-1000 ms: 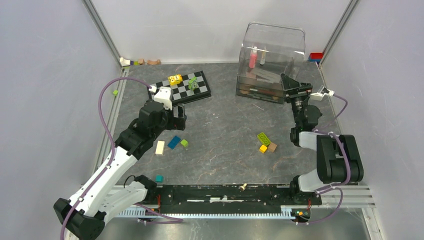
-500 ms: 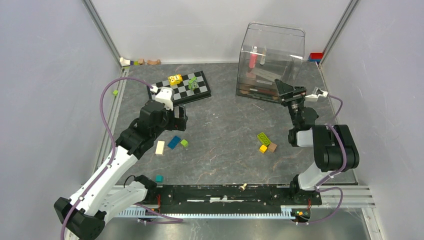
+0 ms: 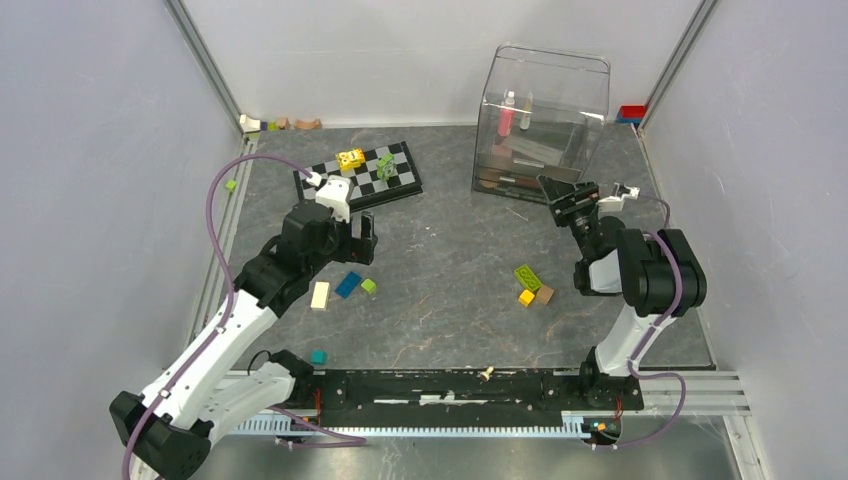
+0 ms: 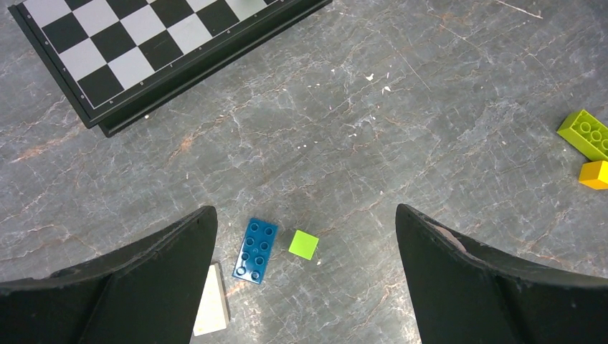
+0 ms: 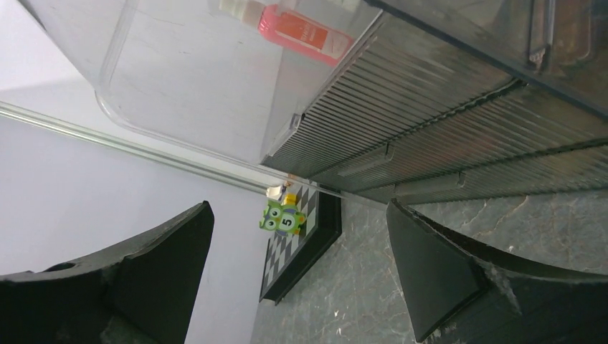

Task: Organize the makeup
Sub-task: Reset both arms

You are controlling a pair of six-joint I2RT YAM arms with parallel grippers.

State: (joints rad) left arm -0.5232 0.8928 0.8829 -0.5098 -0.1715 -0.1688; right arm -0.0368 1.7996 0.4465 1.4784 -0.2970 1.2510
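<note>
Now, R gripper (image 3: 568, 192): jaws spread wide, nothing btwn them. It hovers just in front of the clear case (image 3: 545, 90), facing its ribbed drawers (image 5: 444, 122).
L gripper (image 4: 305, 215): likewise wide open & empty. It hangs over bare worktop near the chessboard (image 3: 360, 175), w/ a blue block (image 4: 254, 249) and green tile (image 4: 303, 244) below it.
Makeup in view: pink tube (image 3: 507, 115) & cream tube (image 3: 527, 112), both standing inside the case at the far-right corner of the worktop.
Other bits: peach-ish scraps (image 3: 292, 124) in the far-left corner, too small to id.
Key relation: case lies straight ahead of R gripper, toward the far edge. Tubes sit higher up & further in, behind the clear wall, long axes vertical. Drawer fronts run side to side across the case's near face.
Nearer arm: R, by a lot. L is well apart from the case, over on the left half.
Step (my read): prob. R is working at the drawer fronts. Can't tell if any drawer is ajar.
Next move needs: jaws lined up w/ a drawer front before any pull or push.
Risk: nudging the light case toward the far edge.
</note>
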